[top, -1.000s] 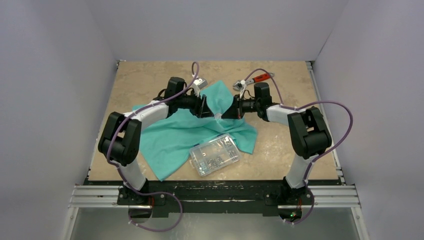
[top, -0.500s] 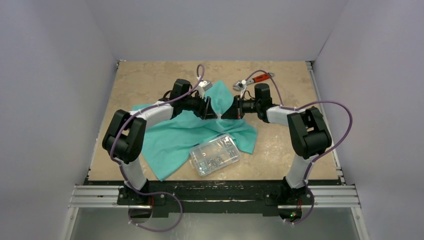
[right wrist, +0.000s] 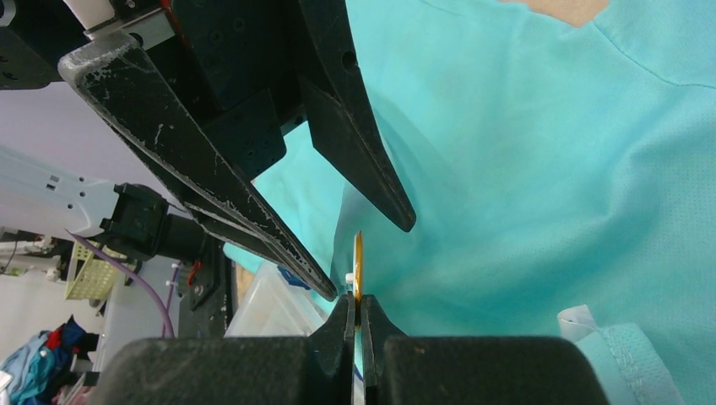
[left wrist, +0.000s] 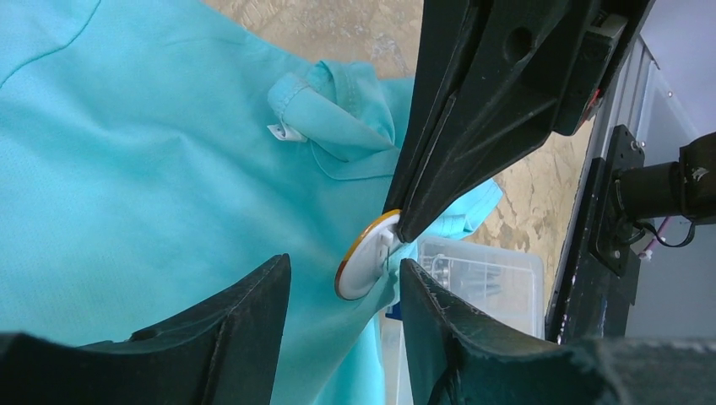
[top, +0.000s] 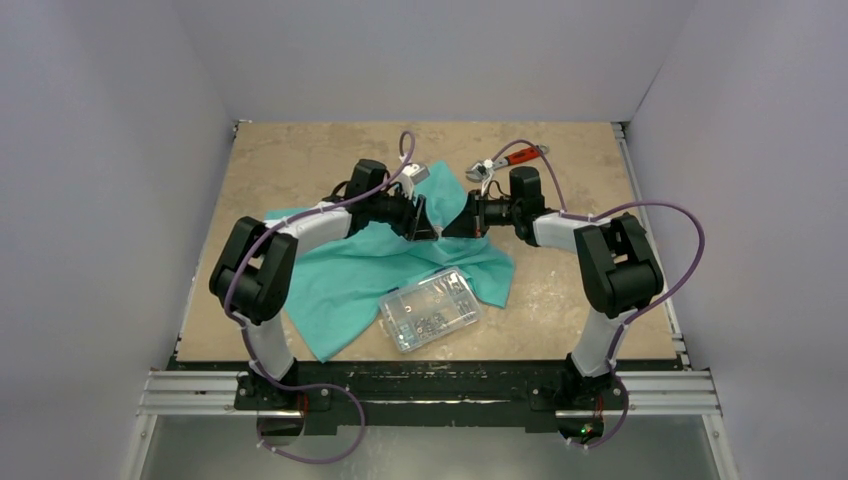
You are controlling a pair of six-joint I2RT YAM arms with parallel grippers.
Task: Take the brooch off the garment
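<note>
While the right gripper [right wrist: 356,308] pinches the brooch [right wrist: 358,261], the left gripper [left wrist: 344,268] hangs spread — detaching step, probably; next, brace the T-shirt [left wrist: 127,169], pull.

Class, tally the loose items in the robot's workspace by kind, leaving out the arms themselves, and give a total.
Garments: 1, the teal T-shirt
Pins: 1, the brooch
Tools: 1, the red-handled wrench
Containers: 1, the clear plastic box
Total: 4
</note>
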